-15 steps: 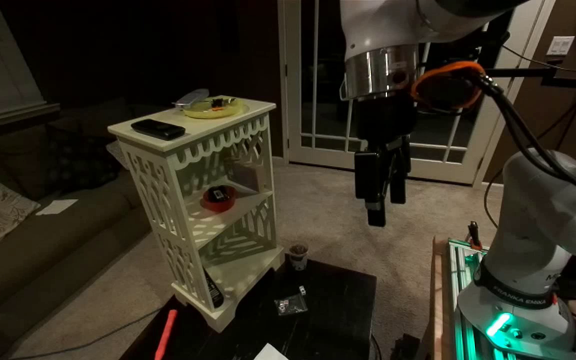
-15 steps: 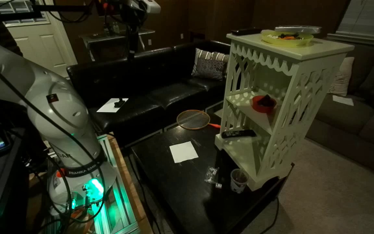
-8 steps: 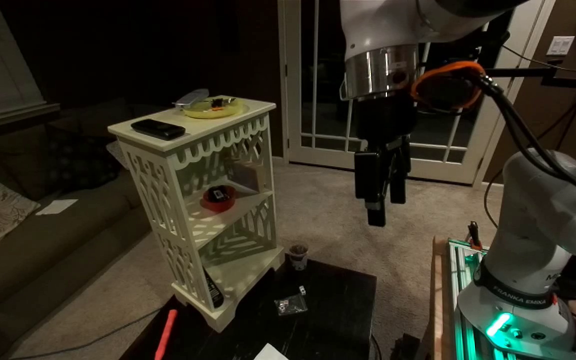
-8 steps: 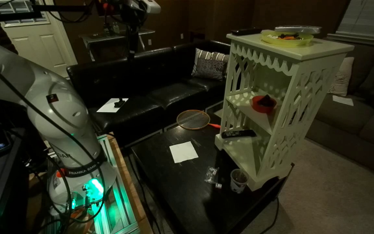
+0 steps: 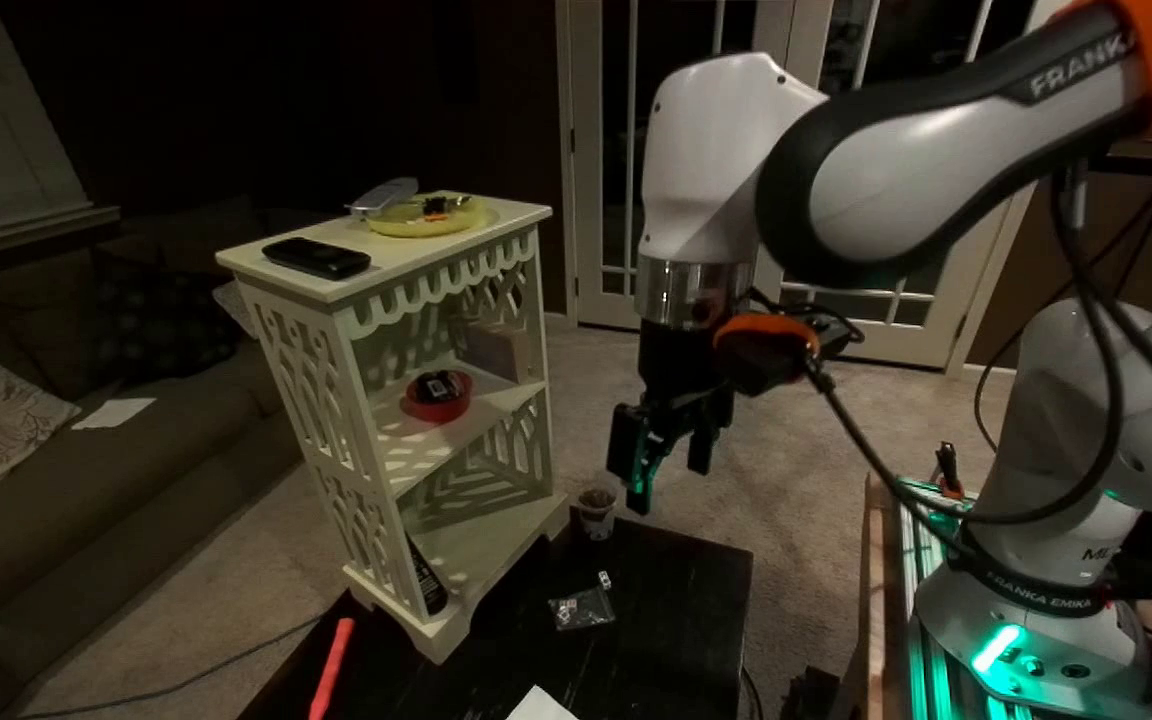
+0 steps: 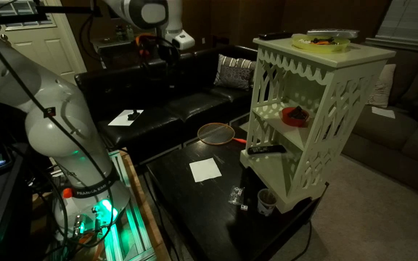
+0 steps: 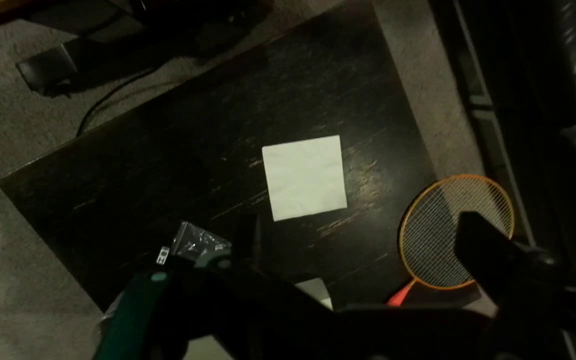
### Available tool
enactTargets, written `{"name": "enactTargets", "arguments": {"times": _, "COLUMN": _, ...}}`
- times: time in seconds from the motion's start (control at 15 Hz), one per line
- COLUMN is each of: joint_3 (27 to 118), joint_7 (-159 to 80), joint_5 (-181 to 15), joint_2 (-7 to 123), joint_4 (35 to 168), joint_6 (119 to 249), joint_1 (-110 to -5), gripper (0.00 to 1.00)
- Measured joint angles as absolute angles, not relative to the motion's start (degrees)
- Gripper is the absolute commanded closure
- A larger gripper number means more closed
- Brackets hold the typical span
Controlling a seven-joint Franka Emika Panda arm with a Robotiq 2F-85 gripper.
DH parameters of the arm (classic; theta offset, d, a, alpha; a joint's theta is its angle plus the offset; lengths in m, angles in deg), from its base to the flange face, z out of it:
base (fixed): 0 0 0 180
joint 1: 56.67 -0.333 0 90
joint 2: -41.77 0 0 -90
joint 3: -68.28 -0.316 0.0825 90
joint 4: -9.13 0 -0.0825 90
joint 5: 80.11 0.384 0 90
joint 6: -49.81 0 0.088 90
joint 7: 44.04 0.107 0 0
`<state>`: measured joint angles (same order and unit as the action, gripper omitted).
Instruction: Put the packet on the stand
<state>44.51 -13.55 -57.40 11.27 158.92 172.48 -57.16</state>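
Wrist view is showing the end effector (image 7: 358,230) hanging spread wide, holding nothing. In both exterior views packet (image 6: 236,195) is lying on the coffee table (image 6: 209,203), near stand (image 6: 299,136) and cup (image 6: 266,203). Likely best: centring over packet, descending straight, pinching one edge, clearing cup.

Clear packet (image 5: 584,608), lying near stand (image 5: 481,410), cream, lattice-sided, upright

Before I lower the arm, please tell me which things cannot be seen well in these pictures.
Packet: contents too small to identify in both exterior views; in the wrist view the end effector partly covers it.
Racket: mostly cut off by the bottom edge in an exterior view.
Stand: in the wrist view, the end effector and bottom edge hide most of it.
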Motion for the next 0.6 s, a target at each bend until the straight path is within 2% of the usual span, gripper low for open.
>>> {"name": "enactTargets", "arguments": {"times": 0.33, "joint_3": 32.89, "joint_7": -6.27, "joint_5": -63.05, "joint_2": 21.37, "joint_4": 166.6, "joint_6": 195.43, "joint_1": -47.52, "gripper": 0.0}}
{"name": "enactTargets", "arguments": {"times": 0.6, "joint_3": 32.53, "joint_7": -0.57, "joint_5": -68.23, "joint_2": 29.26, "joint_4": 166.9, "joint_6": 200.61, "joint_1": -46.84, "gripper": 0.0}}
